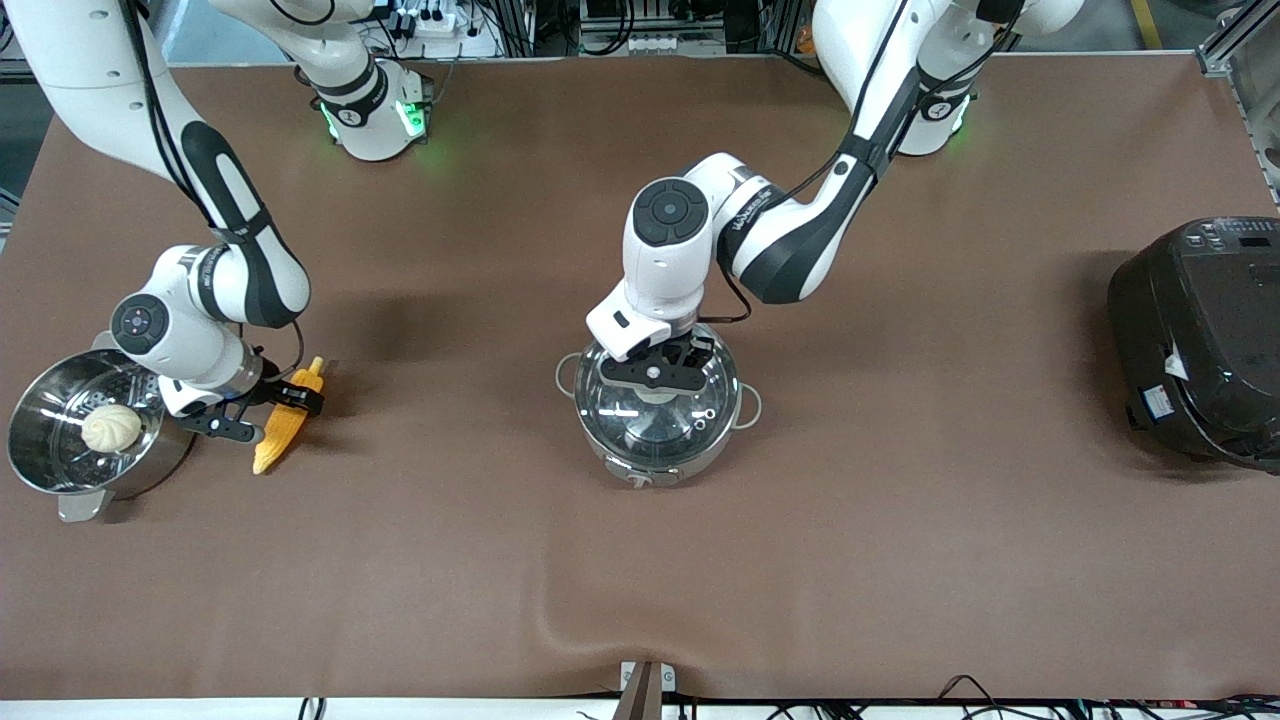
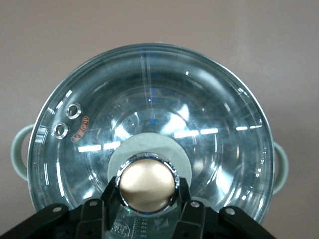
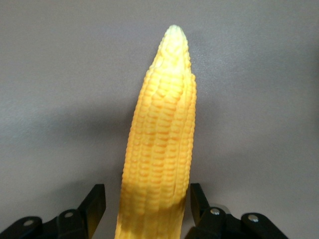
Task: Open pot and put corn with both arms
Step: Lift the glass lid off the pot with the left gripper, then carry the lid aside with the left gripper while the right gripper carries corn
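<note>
Left tool (image 2: 148, 211) astride lid knob (image 2: 148, 185).

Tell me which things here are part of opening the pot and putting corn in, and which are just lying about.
In the job:
pot
lid, its knob between the left gripper fingers
corn, between the open right gripper fingers

Lying about:
steamer at the right arm's end of the table
bun in the steamer
cooker at the left arm's end
</note>
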`<state>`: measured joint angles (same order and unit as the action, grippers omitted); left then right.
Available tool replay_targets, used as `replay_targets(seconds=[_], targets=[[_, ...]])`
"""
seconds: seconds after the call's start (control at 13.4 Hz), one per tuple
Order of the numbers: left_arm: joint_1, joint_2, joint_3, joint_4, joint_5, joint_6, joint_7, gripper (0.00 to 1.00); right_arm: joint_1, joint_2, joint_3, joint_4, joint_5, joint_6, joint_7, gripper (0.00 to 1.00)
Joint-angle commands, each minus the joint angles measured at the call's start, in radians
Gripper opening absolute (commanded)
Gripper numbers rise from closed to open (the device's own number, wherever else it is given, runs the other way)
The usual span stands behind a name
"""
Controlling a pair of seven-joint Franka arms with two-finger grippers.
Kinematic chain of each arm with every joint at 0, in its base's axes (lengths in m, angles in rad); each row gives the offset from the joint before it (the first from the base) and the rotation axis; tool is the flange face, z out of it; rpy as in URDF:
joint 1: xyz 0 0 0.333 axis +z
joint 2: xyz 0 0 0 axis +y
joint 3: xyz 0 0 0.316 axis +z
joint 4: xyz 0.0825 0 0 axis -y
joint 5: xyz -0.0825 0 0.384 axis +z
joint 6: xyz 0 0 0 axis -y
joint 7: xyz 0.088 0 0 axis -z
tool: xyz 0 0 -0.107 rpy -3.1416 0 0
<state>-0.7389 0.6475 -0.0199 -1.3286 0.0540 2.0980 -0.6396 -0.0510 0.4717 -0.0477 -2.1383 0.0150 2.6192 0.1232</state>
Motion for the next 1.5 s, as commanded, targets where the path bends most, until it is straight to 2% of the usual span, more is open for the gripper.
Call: replay_targets(seconds=[0.0, 0.22, 0.3, 0.45, 0.52, 0.75, 0.82, 0.97, 1.12, 1.27, 1.42], targets=[[0.021, -0.101, 0.005, 0.002, 0.013, -0.079, -0.052, 0.00, -0.001, 0.028, 0.006, 0.028, -0.003, 0.010, 0.009, 0.56], [0.087, -0.166, 0.005, 0.002, 0.013, -0.130, -0.116, 0.00, 0.011, -0.025, 0.008, 0.035, -0.007, -0.008, 0.003, 0.07], [0.122, -0.178, 0.005, 0.002, 0.015, -0.147, -0.142, 0.00, 0.019, -0.041, 0.009, 0.037, -0.010, -0.013, 0.003, 0.00], [0.209, -0.186, 0.005, 0.000, 0.015, -0.188, -0.158, 0.00, 0.083, -0.077, 0.006, 0.061, -0.012, -0.049, 0.013, 0.00], [0.263, -0.186, 0.005, -0.001, 0.014, -0.190, -0.157, 0.00, 0.101, -0.097, 0.009, 0.102, -0.010, -0.118, 0.015, 0.00], [0.416, -0.190, 0.000, -0.038, 0.012, -0.211, -0.147, 0.00, 0.247, -0.114, 0.017, 0.297, 0.006, -0.348, 0.038, 0.00], [0.461, -0.190, -0.005, -0.056, 0.012, -0.210, -0.140, 0.00, 0.311, -0.108, 0.015, 0.363, 0.005, -0.373, 0.097, 0.00], [0.516, -0.207, -0.008, -0.121, 0.009, -0.185, -0.071, 0.00, 0.440, -0.078, 0.019, 0.438, 0.005, -0.370, 0.081, 0.00], [0.550, -0.258, -0.009, -0.249, -0.011, -0.074, -0.028, 0.00, 0.590, 0.006, 0.014, 0.582, -0.004, -0.379, 0.160, 0.00], [0.558, -0.304, -0.008, -0.406, -0.011, 0.090, -0.006, 0.00, 0.664, 0.077, 0.015, 0.667, -0.004, -0.375, 0.309, 0.00], [0.575, -0.302, -0.008, -0.490, -0.011, 0.187, 0.006, 0.00, 0.756, 0.166, 0.015, 0.742, -0.006, -0.337, 0.462, 0.00]])
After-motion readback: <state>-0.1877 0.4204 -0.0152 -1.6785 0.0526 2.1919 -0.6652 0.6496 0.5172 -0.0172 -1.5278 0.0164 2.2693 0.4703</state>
